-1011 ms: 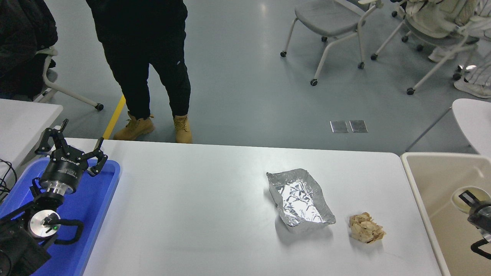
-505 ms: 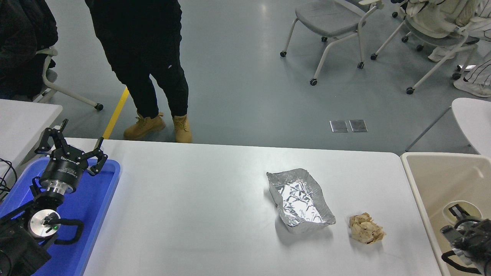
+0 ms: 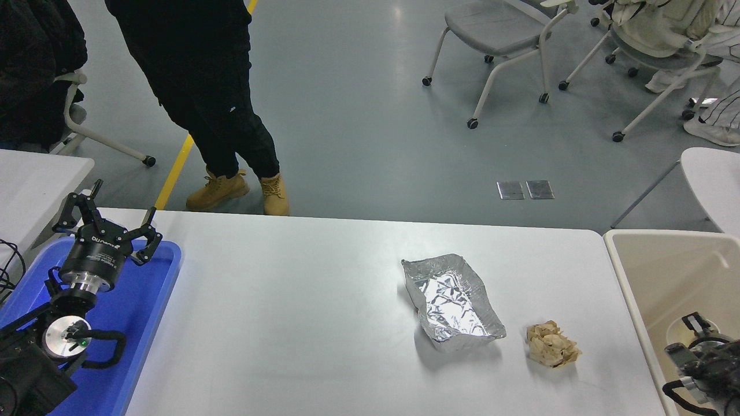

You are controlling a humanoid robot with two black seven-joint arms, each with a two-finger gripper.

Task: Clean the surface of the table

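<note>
Two items rest on the table surface (image 3: 300,312): foil tray (image 3: 454,303), crumpled paper (image 3: 552,344). Left gripper (image 3: 110,226) jaws wide; right gripper (image 3: 696,352) partly cropped, jaws indiscernible.

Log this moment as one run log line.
left gripper: open, parked over blue tray | right gripper: over beige bin | table: foil tray, crumpled paper remain

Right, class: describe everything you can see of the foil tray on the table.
The foil tray is a shallow rectangular dish of crinkled silver foil, with bent, uneven walls and a shiny creased floor. It looks empty. It sits upright on the table surface, angled, right of centre. The crumpled brown paper lies beside it, apart. No gripper touches it.
</note>
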